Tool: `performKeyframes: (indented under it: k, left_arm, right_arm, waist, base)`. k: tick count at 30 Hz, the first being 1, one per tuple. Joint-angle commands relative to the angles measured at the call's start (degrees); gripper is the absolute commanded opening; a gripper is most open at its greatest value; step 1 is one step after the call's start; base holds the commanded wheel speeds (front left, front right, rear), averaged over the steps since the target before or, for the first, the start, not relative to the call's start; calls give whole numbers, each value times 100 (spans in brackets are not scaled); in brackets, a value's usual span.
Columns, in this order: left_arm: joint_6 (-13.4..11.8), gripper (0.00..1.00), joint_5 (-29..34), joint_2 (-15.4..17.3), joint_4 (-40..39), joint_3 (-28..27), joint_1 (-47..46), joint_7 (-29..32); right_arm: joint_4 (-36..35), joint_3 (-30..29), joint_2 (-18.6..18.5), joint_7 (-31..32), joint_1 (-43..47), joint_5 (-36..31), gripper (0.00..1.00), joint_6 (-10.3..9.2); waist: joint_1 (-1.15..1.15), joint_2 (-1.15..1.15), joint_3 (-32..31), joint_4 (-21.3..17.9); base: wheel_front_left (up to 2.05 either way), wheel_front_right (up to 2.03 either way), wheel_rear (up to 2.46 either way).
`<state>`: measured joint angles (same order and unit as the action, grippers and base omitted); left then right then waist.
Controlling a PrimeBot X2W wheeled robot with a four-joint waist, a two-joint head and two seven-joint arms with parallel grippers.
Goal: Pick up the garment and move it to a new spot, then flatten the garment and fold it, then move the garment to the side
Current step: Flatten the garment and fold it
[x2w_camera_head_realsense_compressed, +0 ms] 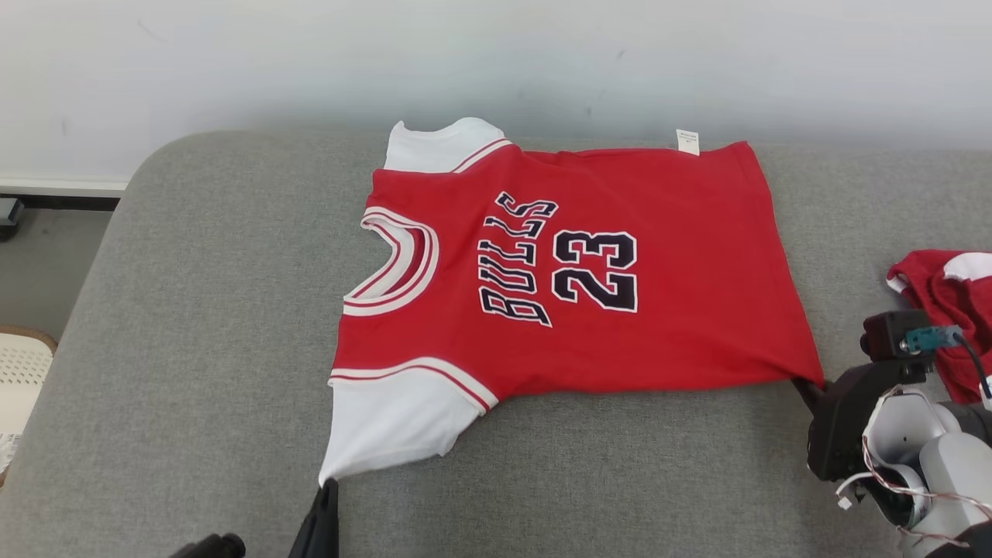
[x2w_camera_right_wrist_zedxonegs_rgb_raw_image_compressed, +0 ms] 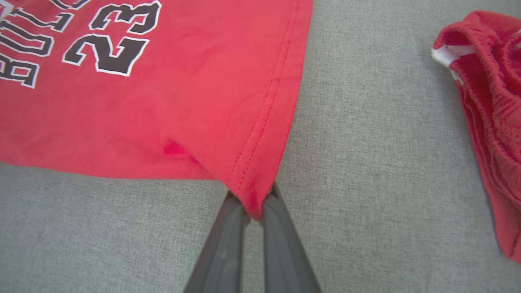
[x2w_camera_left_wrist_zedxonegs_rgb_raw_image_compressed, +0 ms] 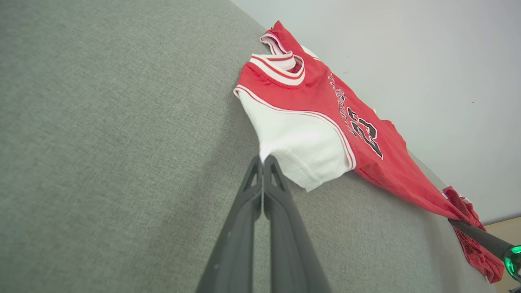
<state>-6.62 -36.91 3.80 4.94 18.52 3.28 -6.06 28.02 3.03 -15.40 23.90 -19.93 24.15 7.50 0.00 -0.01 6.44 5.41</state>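
Pinching its two near corners, both claws are clamped on the red cotton jersey with white sleeves and black "BULLS 23" print. Your left claw bites the white sleeve's tip and your right claw the red hem corner. The jersey lies spread and taut ahead of both claws on the grey upholstered pad. By that, I judge placing and flattening about done, with folding and moving aside left for you.

On my rig, the left gripper and right gripper end in long, tapering charcoal fingers. Behind the right one: black wrist block, teal connector, black cable, pale grey forearm shell, thin red-and-white wires.
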Motion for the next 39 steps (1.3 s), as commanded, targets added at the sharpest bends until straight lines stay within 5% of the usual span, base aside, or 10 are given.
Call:
performKeyframes:
  k: [1,16,25,39]
  left_arm:
    - [-47,0,-48,30,-57,-6,136,34]
    - [-409,0,-264,279,-629,-78,852,521]
    - [-640,0,-580,656,-1164,3,1214,1618]
    - [-733,0,-871,1366,-1909,5,1705,2702]
  right_arm:
    - [-79,-87,29,88,126,-90,0,0]
    - [-1565,-941,453,1206,1302,-906,0,0]
    - [-2877,-1210,843,1889,2177,-976,0,0]
    - [-3231,-1599,1079,2039,2653,-1317,0,0]
  waist:
    - [0,1,5,21]
    - [0,1,25,133]
    - [0,1,-120,78]
    - [0,1,-124,120]
  base:
    - [0,0,0]
    - [0,0,0]
    - [0,0,0]
    - [0,0,0]
